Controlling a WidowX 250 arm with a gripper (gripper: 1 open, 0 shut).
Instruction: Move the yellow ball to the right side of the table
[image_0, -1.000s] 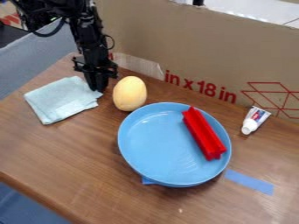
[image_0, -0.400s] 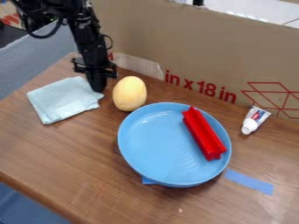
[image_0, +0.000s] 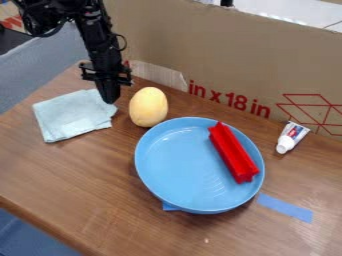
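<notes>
gripper (image_0: 108, 97) is seen pointing down at the left side of the table (image_0: 80, 180), clenched on the edge of a pale blue cloth (image_0: 70, 113). the yellow ball (image_0: 148, 106) is found just to the right of the gripper, apart from it, resting on the table. a blue plate (image_0: 181, 170) is set just beside the ball, and a red block (image_0: 234, 151) is laid in it. a cardboard box (image_0: 241, 60) is stood behind.

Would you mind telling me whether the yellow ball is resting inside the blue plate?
No, the yellow ball sits on the table just beyond the blue plate, at its upper left rim, not inside it.
</notes>
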